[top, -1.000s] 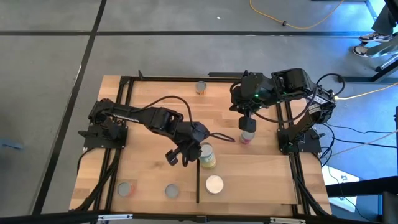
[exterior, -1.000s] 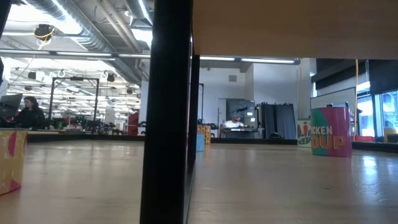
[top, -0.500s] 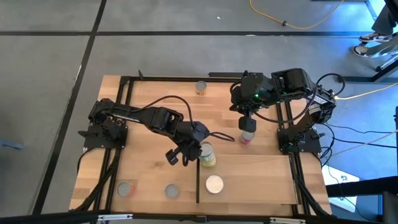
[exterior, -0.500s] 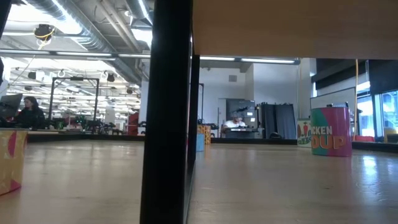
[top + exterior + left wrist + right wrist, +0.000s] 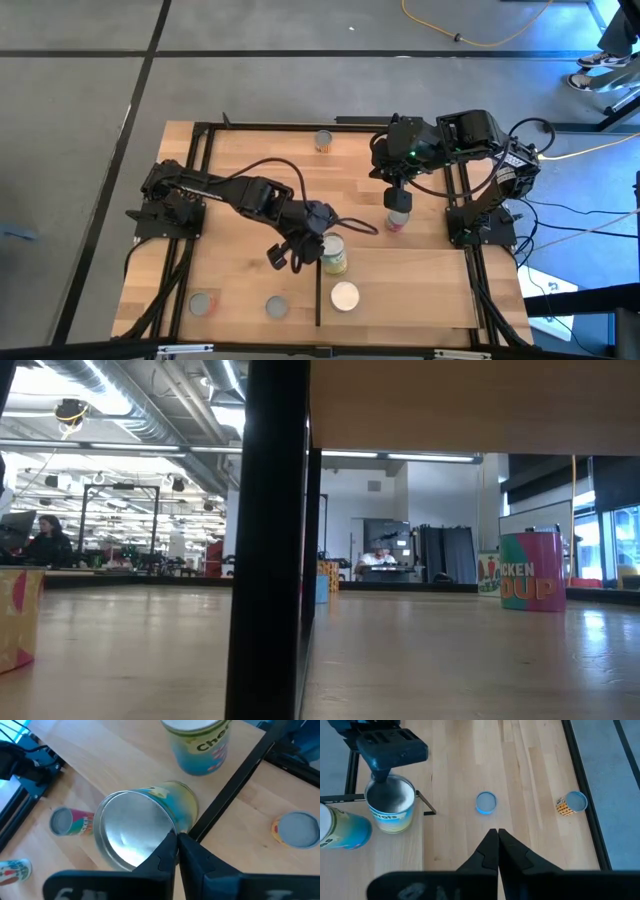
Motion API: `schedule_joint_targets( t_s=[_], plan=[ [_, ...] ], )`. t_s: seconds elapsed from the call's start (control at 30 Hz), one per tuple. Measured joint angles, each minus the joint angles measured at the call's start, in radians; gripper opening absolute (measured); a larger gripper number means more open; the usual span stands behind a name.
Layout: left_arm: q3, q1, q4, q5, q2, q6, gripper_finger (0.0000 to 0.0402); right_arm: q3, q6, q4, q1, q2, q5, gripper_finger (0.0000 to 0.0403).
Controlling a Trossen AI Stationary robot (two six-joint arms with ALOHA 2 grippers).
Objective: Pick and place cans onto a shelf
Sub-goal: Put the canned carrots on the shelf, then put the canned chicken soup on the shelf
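Observation:
A silver-topped can [image 5: 132, 837] with yellow-teal sides leans at a slant on the raised light-wood shelf [image 5: 420, 285], right at its dark edge strip [image 5: 225, 785]. My left gripper [image 5: 177, 840] is shut, its tips at that can's top rim. It reaches in from the table's left [image 5: 318, 243]. A white-topped can [image 5: 344, 296] stands on the shelf nearer the front edge. My right gripper [image 5: 497, 837] is shut with nothing in it, high above the table's far right [image 5: 397, 190]. My left gripper's shut fingertips stand at the can's top rim [image 5: 167, 827], on the side next to the dark strip. They slant down from the table's left. Whether they touch the rim, I cannot tell. The can is tilted.
On the table stand an orange can [image 5: 323, 141] near the far edge, a blue-topped can [image 5: 486, 802], a pink can [image 5: 396, 222] below my right gripper and two grey-topped cans [image 5: 275, 306] [image 5: 203, 303] front left. A black post [image 5: 270, 540] carries the shelf.

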Motion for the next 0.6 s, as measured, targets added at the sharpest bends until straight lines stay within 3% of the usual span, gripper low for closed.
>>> schedule_joint_targets(
  t_s=[0.4,0.6],
  plan=[
    [0.0,0.001,0.006,-0.019,-0.001,-0.001,0.0035,0.0,0.0,0.0,0.0,0.0,0.0,0.0003],
    [0.0,0.001,0.007,-0.203,-0.014,-0.024,0.0035,0.0,-0.046,0.0,0.0,0.0,0.0,0.0003]
  ],
)
